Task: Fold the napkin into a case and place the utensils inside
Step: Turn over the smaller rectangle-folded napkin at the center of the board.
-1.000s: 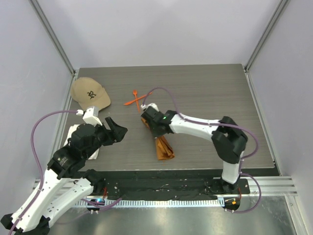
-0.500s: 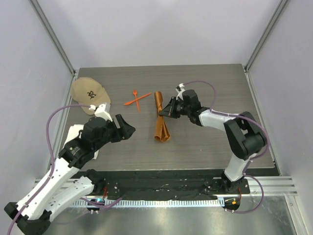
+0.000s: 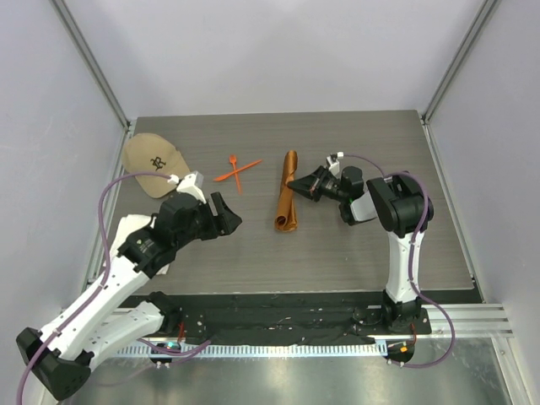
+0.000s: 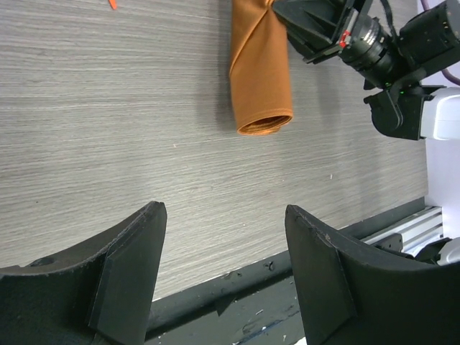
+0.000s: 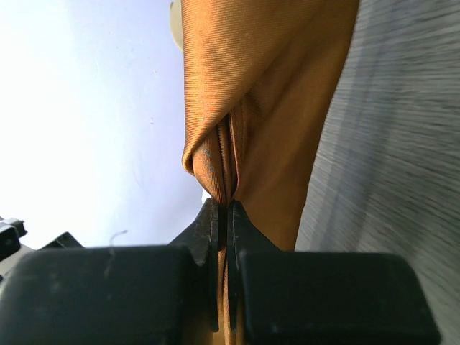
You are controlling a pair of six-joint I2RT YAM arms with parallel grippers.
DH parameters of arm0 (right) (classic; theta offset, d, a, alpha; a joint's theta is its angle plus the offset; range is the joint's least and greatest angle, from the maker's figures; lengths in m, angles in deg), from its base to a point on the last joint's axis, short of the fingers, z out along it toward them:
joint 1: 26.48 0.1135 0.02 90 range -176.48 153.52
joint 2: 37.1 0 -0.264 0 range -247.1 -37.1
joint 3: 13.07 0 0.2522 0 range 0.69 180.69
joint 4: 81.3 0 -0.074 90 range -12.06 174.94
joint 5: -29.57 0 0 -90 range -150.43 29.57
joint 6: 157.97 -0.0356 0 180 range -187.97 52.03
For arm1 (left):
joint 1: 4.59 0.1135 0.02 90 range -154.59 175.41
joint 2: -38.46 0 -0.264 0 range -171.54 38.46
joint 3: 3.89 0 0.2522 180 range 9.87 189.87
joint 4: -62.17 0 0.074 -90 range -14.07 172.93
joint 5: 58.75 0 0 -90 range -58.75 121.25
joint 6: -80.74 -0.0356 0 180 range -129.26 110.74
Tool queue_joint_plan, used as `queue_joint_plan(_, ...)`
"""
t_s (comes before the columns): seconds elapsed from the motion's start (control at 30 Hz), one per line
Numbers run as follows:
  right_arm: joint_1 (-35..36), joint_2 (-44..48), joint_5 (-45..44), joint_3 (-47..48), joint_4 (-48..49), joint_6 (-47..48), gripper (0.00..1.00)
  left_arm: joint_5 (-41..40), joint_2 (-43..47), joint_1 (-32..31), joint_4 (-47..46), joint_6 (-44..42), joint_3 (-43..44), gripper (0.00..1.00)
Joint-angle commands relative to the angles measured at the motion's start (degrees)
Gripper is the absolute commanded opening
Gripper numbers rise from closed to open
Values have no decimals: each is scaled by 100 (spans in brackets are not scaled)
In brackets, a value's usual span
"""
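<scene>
**Utensils (image 3: 235,172) lie left of clamped napkin (image 3: 287,207)**

The napkin is laid on the table (image 3: 354,245) as a strip, long axis near-to-far, right edge pinched by the right gripper (image 3: 294,183). The left gripper (image 3: 227,214) is held wide, empty, nearer the utensils.

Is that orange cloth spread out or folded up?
Folded. The napkin lies as a narrow strip, with looped layers showing at its near end.

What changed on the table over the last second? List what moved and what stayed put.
The right claw, still shut on the napkin, dragged it away from the near edge and slightly rightward; it now lies stretched lengthwise. The open left claw advanced toward the napkin. Nothing was released. The utensils and the cap stayed put.
</scene>
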Motion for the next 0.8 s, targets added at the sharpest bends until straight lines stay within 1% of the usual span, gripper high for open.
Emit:
queue_joint_plan(0.0, -157, -100, 226, 1, 1043, -336, 1, 93, -140, 26, -395, -129, 87, 71)
queue_joint_plan(0.17, -324, -337, 322, -26, 1246, -468, 2, 137, -298, 43, -500, -164, 114, 71)
queue_joint_plan(0.3, -368, -496, 331, -17, 1211, -459, 5, 234, -438, 52, -588, -164, 96, 70)
queue_joint_plan(0.37, -403, -531, 296, -35, 1115, -320, 8, 278, -447, 52, -588, -164, 96, 70)
queue_joint_plan(0.5, -465, -619, 252, -105, 1000, -231, 9, 252, -404, 79, -597, -173, 96, 70)
queue_joint_plan(0.67, -553, -549, 173, -306, 702, 67, 18, 322, -465, 79, -667, -182, 70, 70)
queue_joint_plan(0.7, -579, -532, 182, -342, 632, 164, 25, 339, -509, 87, -711, -173, 44, 70)
queue_joint_plan(0.77, -658, -409, 164, -464, 413, 296, 32, 374, -544, 87, -781, -173, 26, 69)
